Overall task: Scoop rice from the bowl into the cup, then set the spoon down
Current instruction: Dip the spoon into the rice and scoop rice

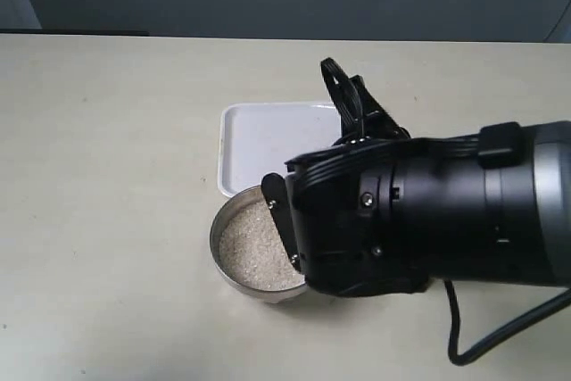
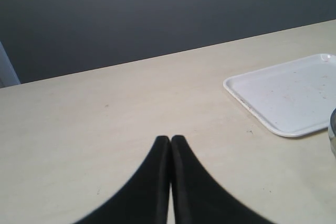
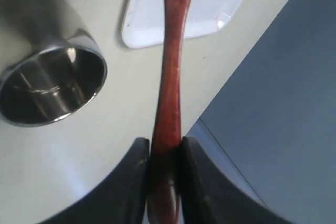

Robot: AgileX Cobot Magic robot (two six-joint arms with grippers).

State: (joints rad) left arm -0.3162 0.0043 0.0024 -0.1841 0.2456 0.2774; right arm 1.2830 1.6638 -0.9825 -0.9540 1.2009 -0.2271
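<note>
1. exterior view: the bowl (image 1: 217,236) stands on the pale desk (image 1: 107,176), just at the near edge of a white tray (image 1: 268,140). the rice (image 1: 254,252) fills it most of the way up, in a fairly level white bed. the black right arm (image 1: 428,211) reaches in from the right, covers the bowl's right rim and hides what lies behind it. the part of the tray that shows is bare.

2. left wrist view: the left hand (image 2: 170,141) has its two dark fingers pressed together with nothing between them. it is over open desk, well apart from the tray (image 2: 294,98) to its right. the tray shows only faint specks on its white floor. a sliver of a metal vessel (image 2: 333,129) shows at the picture's edge; which vessel it is i cannot tell.

3. right wrist view: the right hand (image 3: 165,148) is pinching the spoon (image 3: 170,66) near the end of its reddish-brown handle, one finger on each side. the handle runs out past a corner of the tray (image 3: 210,3), and the spoon's oval end is cut off by the frame. the cup (image 3: 50,82) stands upright on the desk beside the handle, not touching it. its polished inside shows dark reflections, and i cannot tell whether any grains lie at its bottom.
</note>
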